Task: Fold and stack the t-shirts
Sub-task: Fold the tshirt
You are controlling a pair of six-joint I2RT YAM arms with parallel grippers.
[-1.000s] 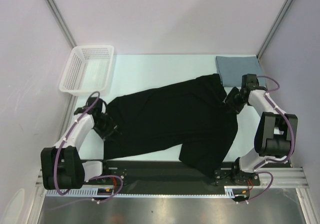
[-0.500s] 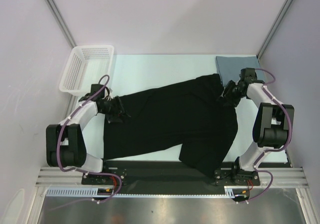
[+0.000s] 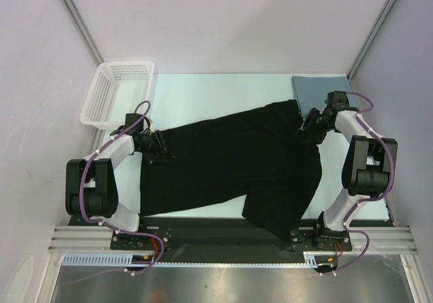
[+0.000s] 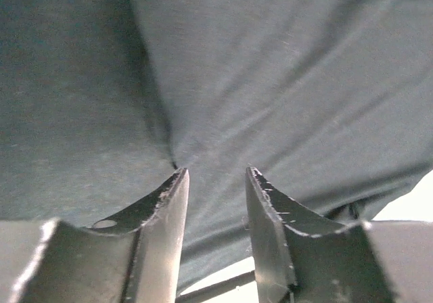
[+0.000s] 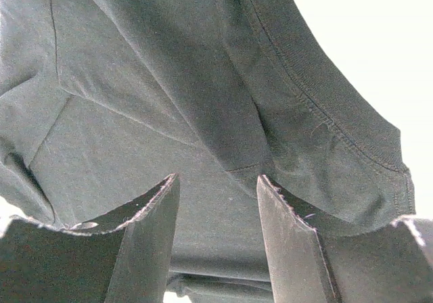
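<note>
The black t-shirt (image 3: 237,164) lies spread at a slant across the table. Its starburst mark does not show. The slate grey-blue t-shirt (image 3: 321,90) lies folded at the back right. My left gripper (image 3: 161,150) moves just above the black shirt's left end. In the left wrist view it (image 4: 215,174) is open, with black cloth (image 4: 270,80) filling the gap between the fingers. My right gripper (image 3: 306,128) is at the shirt's upper right end, just in front of the grey shirt. In the right wrist view it (image 5: 218,179) is open over folded black cloth with a hem (image 5: 325,134).
A white mesh basket (image 3: 116,92) stands at the back left. The pale table (image 3: 216,90) shows behind the black shirt. Grey walls close in on both sides. The arm bases stand on a black rail (image 3: 223,232) at the near edge.
My left gripper has moved back and right over the shirt's left end, towards the basket side. My right gripper has shifted slightly back and left. The shirts lie much as before.
</note>
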